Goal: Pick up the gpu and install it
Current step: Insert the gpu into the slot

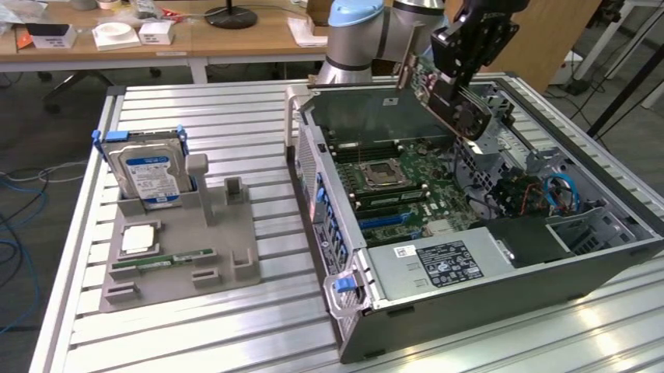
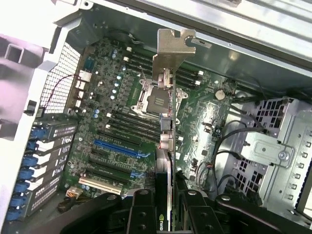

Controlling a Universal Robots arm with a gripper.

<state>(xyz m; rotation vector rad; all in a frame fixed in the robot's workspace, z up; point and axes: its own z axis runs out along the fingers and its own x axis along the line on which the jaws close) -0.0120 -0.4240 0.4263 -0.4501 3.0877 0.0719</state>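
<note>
The gpu (image 1: 456,109), a green card with a black cooler and a silver end bracket, hangs tilted over the open computer case (image 1: 311,163), above the far part of the motherboard (image 1: 415,183). My gripper (image 1: 453,81) is shut on the middle of its upper edge. In the wrist view the gpu (image 2: 169,141) is edge-on between my fingers (image 2: 141,214), with its bracket (image 2: 173,46) pointing away over the processor socket (image 2: 155,95). The blue expansion slot (image 2: 122,148) lies below and to one side of the card, apart from it.
A grey fixture (image 1: 223,241) at the exterior view's left holds an upright hard drive (image 1: 151,171), a memory stick (image 1: 164,260) and a processor chip (image 1: 140,239). Inside the case are a power supply (image 1: 436,264), a metal drive cage (image 2: 278,146) and loose cables (image 1: 560,190).
</note>
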